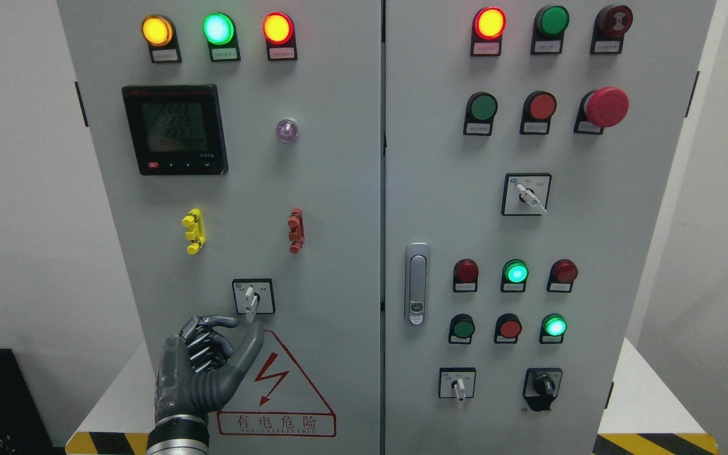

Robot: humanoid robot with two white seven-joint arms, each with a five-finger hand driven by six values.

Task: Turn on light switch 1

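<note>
A grey two-door electrical cabinet [339, 221] is seen against pale walls, standing on a white platform edged with yellow-and-black hazard tape [655, 442].

On the left door, three lit lamps are set along the top: amber [157, 31], green [218, 28] and red [277, 28]. Below them a digital meter [175, 129] is mounted, with a small clear indicator [287, 129] to its right. Lower down, a yellow clip [193, 230] and a red clip [296, 230] are fixed side by side, well apart. Near the bottom of this door the rotary light switch [253, 297] is found in its square black-framed plate, its pale handle pointing straight down. Just under it a red triangular electrical-hazard sign [279, 388] is printed.

The left hand [203, 360] is raised from the lower left, just below and left of the switch. Its fingers [203, 328] are curled in loosely, and the thumb [247, 351] is extended upward, its tip lying just beneath the handle; whether contact is made cannot be told. Nothing is gripped.

On the right door, rows of red and green lamps and buttons are arranged, with a red mushroom stop button [605, 107] at the upper right, three further selector switches, and a door latch [416, 283] near the left edge.
</note>
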